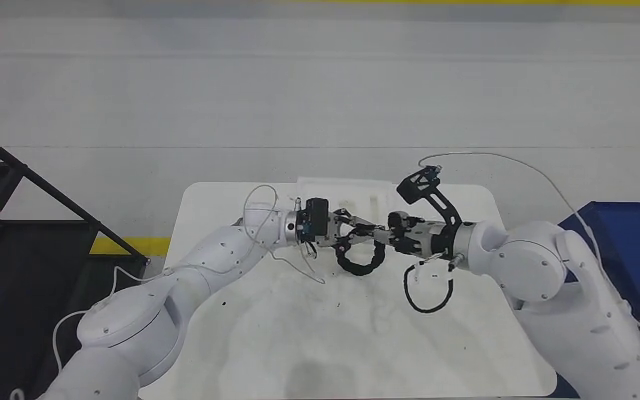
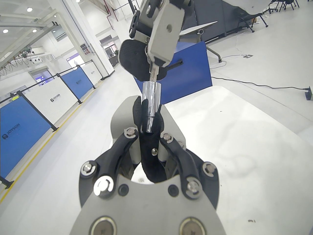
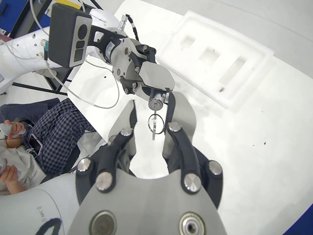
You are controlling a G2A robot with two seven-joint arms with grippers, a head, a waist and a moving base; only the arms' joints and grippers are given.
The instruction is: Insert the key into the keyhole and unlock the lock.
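The cable lock's chrome cylinder (image 2: 152,99) sits level in mid-air at the scene's middle, clamped in the left gripper (image 2: 149,119), its black cable (image 1: 362,262) looping off to the near side, while the silver key (image 2: 153,74) stands in its right-facing keyhole, key ring (image 3: 156,124) dangling.

White table (image 1: 300,340), white foam tray (image 3: 222,50) with three rectangular recesses near its far edge — blue cabinet (image 2: 193,69) beside

Above the middle of the table (image 1: 300,340), the lock (image 2: 152,99) sat in the left end effector (image 2: 149,121), the key (image 3: 153,125) in it between the sides of the right end effector (image 3: 151,108), and a foam tray (image 1: 345,190) lay behind.
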